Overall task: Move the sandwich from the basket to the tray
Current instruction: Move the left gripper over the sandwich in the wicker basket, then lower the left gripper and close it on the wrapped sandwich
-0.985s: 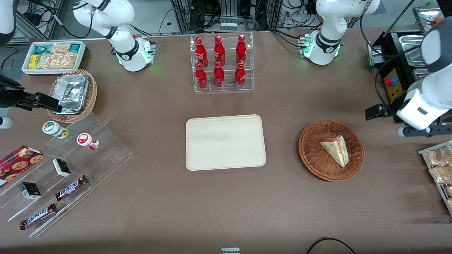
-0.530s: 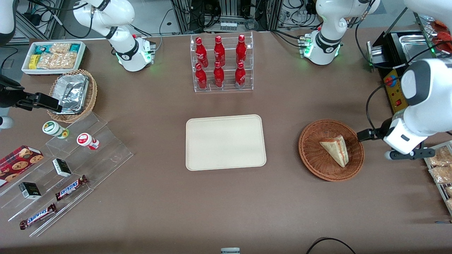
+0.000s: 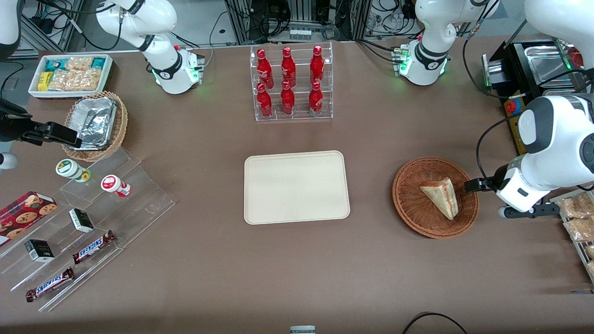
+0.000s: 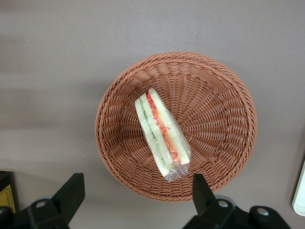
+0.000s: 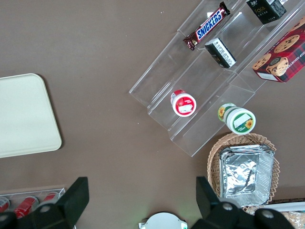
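My gripper (image 4: 136, 200) hovers wide open and empty above the basket (image 4: 228, 124). The sandwich (image 4: 162, 135) inside looks light and soft, with slippery wrap; I would pinch its bread faces gently.

bg: brown table (image 3: 297, 278) | cables + metal racks at far edge (image 3: 301, 18)

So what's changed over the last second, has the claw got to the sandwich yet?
Not yet. The left arm has swung down toward the front camera and in toward the basket; its claw, open and empty, now hangs above the basket's rim at the working arm's end. The sandwich lies untouched in the basket. The tray hasn't moved.
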Tool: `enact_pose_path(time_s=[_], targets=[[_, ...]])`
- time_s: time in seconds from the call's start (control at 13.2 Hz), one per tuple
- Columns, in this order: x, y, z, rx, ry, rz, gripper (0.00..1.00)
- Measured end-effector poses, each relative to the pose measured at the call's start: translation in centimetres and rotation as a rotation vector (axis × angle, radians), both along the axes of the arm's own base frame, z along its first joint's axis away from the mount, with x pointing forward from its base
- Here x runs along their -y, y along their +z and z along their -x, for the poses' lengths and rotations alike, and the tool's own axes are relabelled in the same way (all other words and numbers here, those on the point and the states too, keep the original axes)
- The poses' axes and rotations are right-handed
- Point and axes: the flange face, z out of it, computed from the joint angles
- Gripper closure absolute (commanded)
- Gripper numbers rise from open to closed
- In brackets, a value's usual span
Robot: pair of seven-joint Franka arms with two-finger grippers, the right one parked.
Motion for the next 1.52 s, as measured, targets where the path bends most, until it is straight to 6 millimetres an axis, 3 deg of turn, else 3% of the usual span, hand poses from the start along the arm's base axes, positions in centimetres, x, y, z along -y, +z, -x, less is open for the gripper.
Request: enact_pose_path(time_s=[0.45,0.91,1.21,1.52], targets=[[2.5,-2.8,1.5,0.037,0.221,-0.028,0.00],[2.4,-7.4,6.0,0.122,0.483,-0.034,0.00],[4.4,-7.8,6.6,0.134,0.548,-0.033,0.00],[4.6,-8.5,6.4,0.164,0.553,-0.020,0.00]])
